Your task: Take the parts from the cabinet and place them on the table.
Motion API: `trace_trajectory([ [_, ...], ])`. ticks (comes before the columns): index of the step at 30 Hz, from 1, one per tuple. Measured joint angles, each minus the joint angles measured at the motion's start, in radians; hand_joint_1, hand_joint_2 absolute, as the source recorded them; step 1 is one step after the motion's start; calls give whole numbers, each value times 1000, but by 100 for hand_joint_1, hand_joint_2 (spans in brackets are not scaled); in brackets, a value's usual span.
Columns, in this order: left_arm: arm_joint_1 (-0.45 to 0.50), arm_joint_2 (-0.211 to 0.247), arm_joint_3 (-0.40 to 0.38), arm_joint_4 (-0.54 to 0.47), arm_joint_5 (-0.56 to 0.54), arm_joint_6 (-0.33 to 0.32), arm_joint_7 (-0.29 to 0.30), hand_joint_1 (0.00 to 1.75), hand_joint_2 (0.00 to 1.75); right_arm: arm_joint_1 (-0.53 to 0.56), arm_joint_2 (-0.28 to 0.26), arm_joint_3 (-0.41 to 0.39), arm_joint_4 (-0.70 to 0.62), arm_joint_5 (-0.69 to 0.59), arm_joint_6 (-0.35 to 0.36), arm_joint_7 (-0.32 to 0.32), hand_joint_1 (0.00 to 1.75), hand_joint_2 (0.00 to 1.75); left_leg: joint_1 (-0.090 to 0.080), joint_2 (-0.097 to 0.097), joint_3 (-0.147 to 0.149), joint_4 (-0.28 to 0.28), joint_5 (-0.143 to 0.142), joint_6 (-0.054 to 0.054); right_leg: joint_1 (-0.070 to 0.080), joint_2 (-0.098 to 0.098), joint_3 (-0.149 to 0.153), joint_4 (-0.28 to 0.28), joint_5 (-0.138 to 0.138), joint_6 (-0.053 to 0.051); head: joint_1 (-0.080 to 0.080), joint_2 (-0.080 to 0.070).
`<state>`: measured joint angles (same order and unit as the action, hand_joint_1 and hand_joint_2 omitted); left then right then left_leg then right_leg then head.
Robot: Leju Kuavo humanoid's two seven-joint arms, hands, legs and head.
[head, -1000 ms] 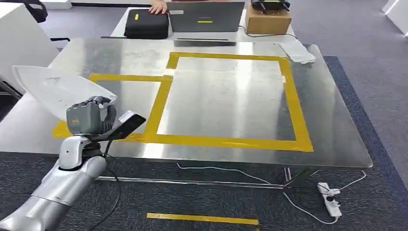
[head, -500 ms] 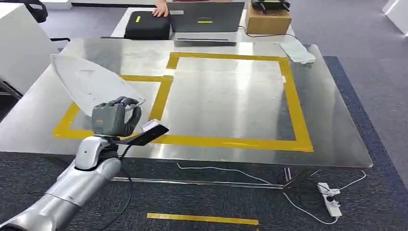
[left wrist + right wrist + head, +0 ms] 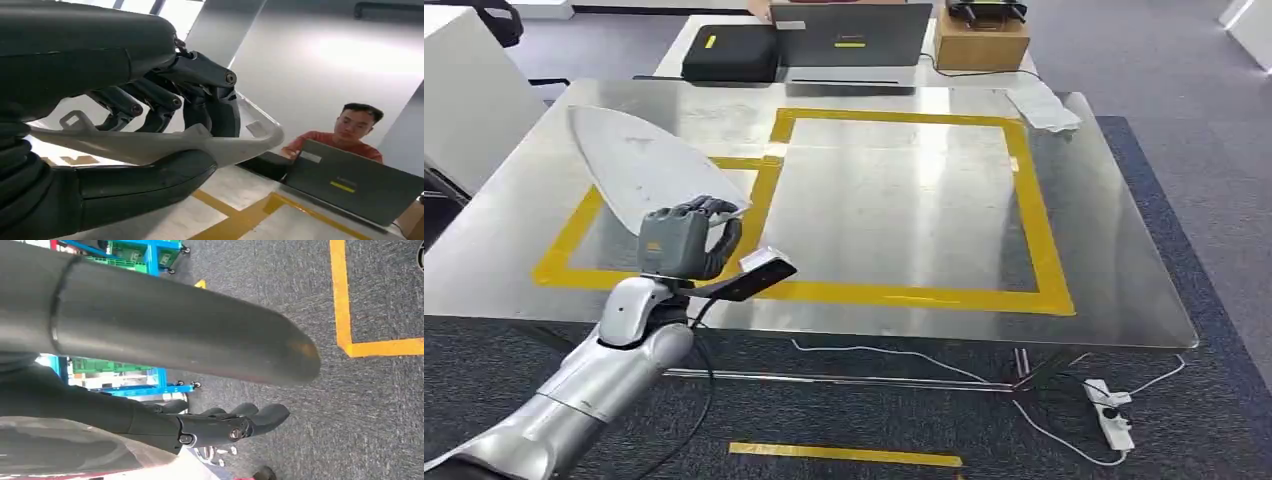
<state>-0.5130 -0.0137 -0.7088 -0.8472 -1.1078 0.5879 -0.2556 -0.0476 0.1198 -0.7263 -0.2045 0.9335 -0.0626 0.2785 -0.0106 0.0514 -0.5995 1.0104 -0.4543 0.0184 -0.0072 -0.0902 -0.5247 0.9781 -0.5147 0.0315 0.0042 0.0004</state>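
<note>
One part in play: white curved panel [image 3: 639, 165], gripped by left hand [image 3: 682, 243], thumb under, fingers [image 3: 150, 102] over its edge. Panel sits above the steel table [image 3: 1114, 250], over the smaller yellow tape square [image 3: 574, 240] at table's left. Right hand [image 3: 220, 425] hangs w/ fingers slightly curled, holding nothing, over grey carpet [image 3: 380, 405]. Person at laptop [image 3: 357, 182] beyond far edge.
</note>
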Motion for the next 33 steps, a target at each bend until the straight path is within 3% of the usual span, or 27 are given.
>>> trace_trajectory([
  [15, -37, -27, -42, 52, 34, -23, -28, 175, 175, -2, -1, 1, 0, 6, 8, -1, 0, 0, 0, 0, 0, 0, 0, 0, 0, 0, 0, 0, 0, 0, 0, 0],
  [19, -45, -32, -47, 77, 56, -58, -27, 175, 175, -3, -1, 1, 0, 9, 10, -2, 0, 0, 0, 0, 0, 0, 0, 0, 0, 0, 0, 0, 0, 0, 0, 0],
  [26, -50, -48, -71, 211, 69, -161, -4, 175, 175, -4, -1, 1, 0, 22, 15, -3, 0, 0, 0, 0, 0, 0, 0, 0, 0, 0, 0, 0, 0, 0, 0, 0],
  [33, -57, -59, -78, 331, 64, -201, 36, 175, 175, -4, -1, 1, 0, 27, 15, -3, 0, 0, 0, 0, 0, 0, 0, 0, 0, 0, 0, 0, 0, 0, 0, 0],
])
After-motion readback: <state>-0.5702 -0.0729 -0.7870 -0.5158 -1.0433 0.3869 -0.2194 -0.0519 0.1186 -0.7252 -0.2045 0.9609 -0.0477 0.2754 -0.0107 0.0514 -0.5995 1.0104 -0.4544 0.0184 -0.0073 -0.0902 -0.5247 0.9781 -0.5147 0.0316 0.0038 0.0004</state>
